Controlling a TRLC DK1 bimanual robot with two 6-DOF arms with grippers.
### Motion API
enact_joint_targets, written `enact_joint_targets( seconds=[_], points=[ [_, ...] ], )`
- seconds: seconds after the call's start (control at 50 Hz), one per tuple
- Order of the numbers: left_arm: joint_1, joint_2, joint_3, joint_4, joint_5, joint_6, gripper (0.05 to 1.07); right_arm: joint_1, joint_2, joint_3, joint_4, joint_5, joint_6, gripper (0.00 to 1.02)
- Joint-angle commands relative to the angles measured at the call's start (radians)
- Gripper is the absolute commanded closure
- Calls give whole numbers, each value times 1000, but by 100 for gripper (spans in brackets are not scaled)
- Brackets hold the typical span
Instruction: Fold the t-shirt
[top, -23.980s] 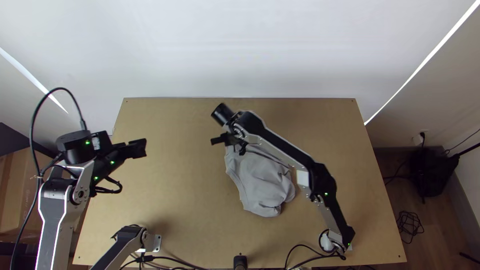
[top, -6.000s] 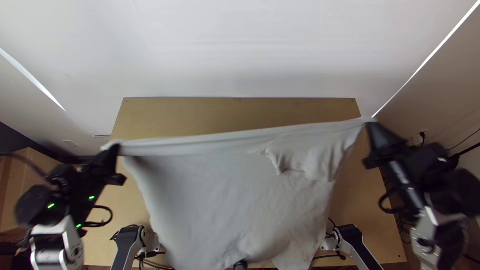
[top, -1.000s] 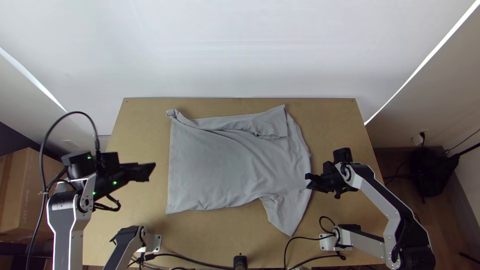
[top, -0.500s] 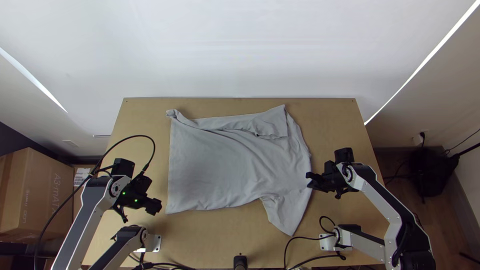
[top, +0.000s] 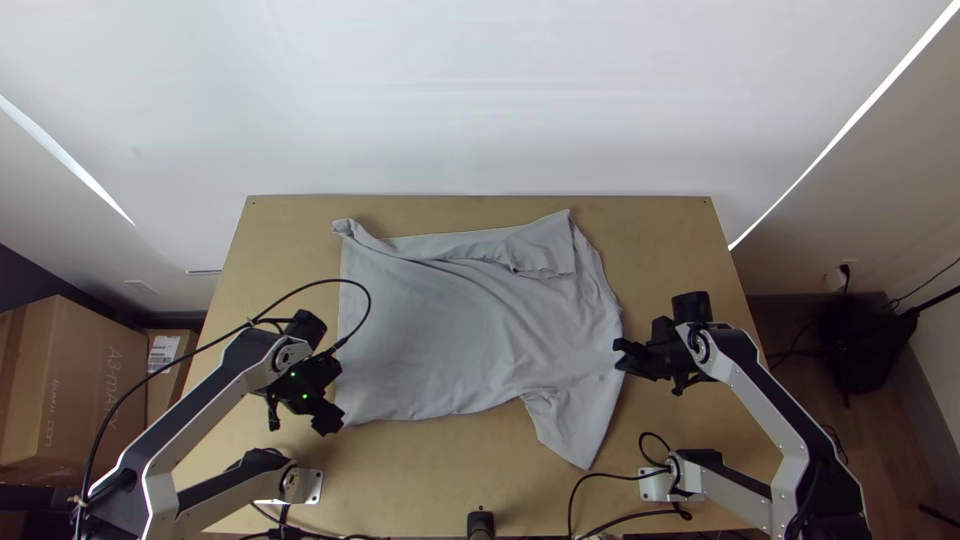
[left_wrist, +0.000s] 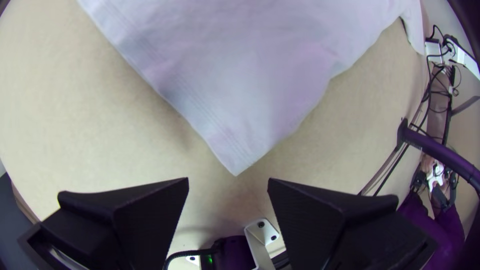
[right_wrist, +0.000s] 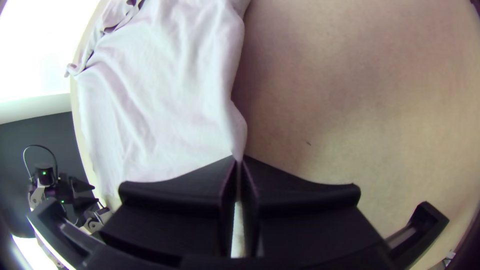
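Observation:
The grey t-shirt (top: 450, 330) lies spread on the table in the top view, with creases along its far side and one sleeve (top: 572, 425) pointing toward the near edge. At its near left corner is my left gripper (top: 332, 418). In the left wrist view the left gripper (left_wrist: 228, 182) is open, and the shirt's corner (left_wrist: 235, 155) lies just beyond the gap. My right gripper (top: 618, 356) is at the shirt's right edge. The right wrist view has the right gripper (right_wrist: 238, 159) closed on a pinch of the shirt's edge (right_wrist: 239, 135).
Bare wooden table (top: 420, 475) lies along the near side, with cables (top: 590, 500) and the arms' bases. A dark post (top: 481, 524) stands at the near edge's middle. Cardboard boxes (top: 70, 390) are on the floor at the left.
Earlier the shirt was bunched, then held up stretched between both grippers; now it lies on the table. Over the last second my left gripper has come nearer and rightward to its corner; the right has barely moved.

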Motion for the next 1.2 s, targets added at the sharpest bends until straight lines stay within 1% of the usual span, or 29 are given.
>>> enact_joint_targets(
  seconds=[0.0, 0.26, 0.28, 0.38, 0.4, 0.54, 0.72, 0.74, 0.76, 0.78, 0.82, 0.84, 0.86, 0.88, 0.94, 1.02, 1.18],
  points=[
    [-34, 54, -1, 17, -12, -17, 30, -7, -26, 11, -15, 5, 22, 100],
    [-91, 157, 1, 44, -12, -41, 30, -26, -49, 13, -28, 10, 24, 100],
    [-97, 161, 3, 44, -10, -43, 32, -29, -51, 13, -30, 10, 24, 100],
    [-103, 166, 12, 71, -1, -52, 48, -32, -58, 11, -35, 10, 24, 100],
    [-108, 166, 12, 76, 3, -57, 49, -32, -60, 10, -36, 11, 24, 100],
    [-134, 180, 10, 100, 8, -57, 49, -41, -66, 11, -39, 11, 24, 100],
    [-135, 189, 7, 119, 8, -57, 49, -44, -67, 21, -41, 13, 24, 100],
    [-135, 189, 6, 123, 10, -57, 52, -44, -67, 22, -41, 13, 24, 100],
    [-135, 186, 4, 126, 10, -57, 56, -44, -69, 22, -41, 14, 25, 100],
    [-135, 180, 4, 128, 11, -57, 64, -44, -69, 22, -41, 16, 25, 100],
    [-135, 151, -2, 166, 11, -57, 83, -44, -72, 21, -41, 20, 24, 100],
    [-135, 129, -10, 195, 11, -57, 96, -44, -74, 21, -41, 22, 24, 100],
    [-135, 108, -17, 226, 13, -46, 106, -44, -74, 19, -41, 23, 24, 100],
    [-137, 85, -25, 246, 13, -40, 104, -44, -75, 19, -41, 28, 22, 100],
    [-137, 42, -40, 280, 23, -40, 105, -49, -81, 14, -41, 42, 22, 100],
    [-123, 42, -36, 287, 31, -40, 105, -59, -101, 11, -39, 74, 13, 100],
    [21, 43, -8, 309, 36, -24, 105, -125, -129, 16, -39, 83, -22, 100]
  ],
)
